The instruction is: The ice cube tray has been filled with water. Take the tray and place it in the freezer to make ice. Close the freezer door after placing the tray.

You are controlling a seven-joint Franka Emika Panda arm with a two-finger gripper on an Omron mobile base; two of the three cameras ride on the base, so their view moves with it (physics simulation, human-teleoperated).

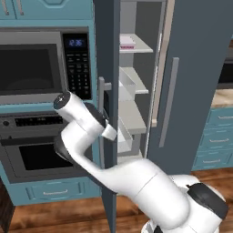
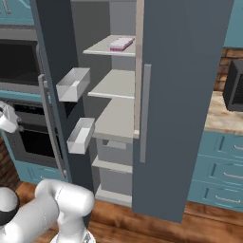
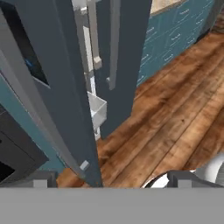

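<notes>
The ice cube tray [image 1: 127,43] [image 2: 121,44], pale with a pink edge, lies on the top white shelf inside the freezer [image 2: 116,85]. The freezer door [image 1: 107,68] [image 2: 54,57] stands open, edge-on in the left base view, and its silver handle [image 1: 101,91] [image 2: 50,128] faces left. My arm [image 1: 82,118] reaches to the door's outer side at handle height. In the hand view my gripper [image 3: 111,179] is open with nothing held. The door's lower edge [image 3: 85,162] stands just ahead of it, between the two fingertips.
Two white bins [image 2: 73,84] [image 2: 80,135] hang on the door's inner side. A black microwave [image 1: 32,68] and an oven [image 1: 41,150] sit left of the door. The wider right fridge door [image 1: 195,68] is shut. Teal drawers [image 2: 223,161] and wood floor [image 3: 175,100] lie to the right.
</notes>
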